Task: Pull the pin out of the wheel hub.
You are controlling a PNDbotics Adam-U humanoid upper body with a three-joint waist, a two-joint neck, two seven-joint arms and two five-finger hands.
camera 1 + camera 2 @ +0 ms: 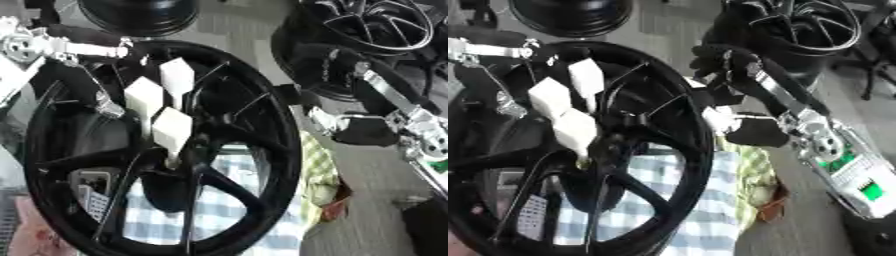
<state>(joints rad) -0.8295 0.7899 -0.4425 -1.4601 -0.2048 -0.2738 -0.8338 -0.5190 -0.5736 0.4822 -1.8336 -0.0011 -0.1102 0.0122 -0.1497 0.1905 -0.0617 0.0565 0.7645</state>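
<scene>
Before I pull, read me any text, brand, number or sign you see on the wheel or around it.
None can be read.
The black wheel shows no lettering.
The white pads on the left hand are blank.
The green board on the right arm bears nothing legible.

Left robot hand (162,107) fingers point downward at a slant; right robot hand (737,117) blurred.

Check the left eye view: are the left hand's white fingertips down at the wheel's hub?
No. The left hand reaches over the black wheel, its lowest white fingertip short of the hub where the spokes meet.
</scene>
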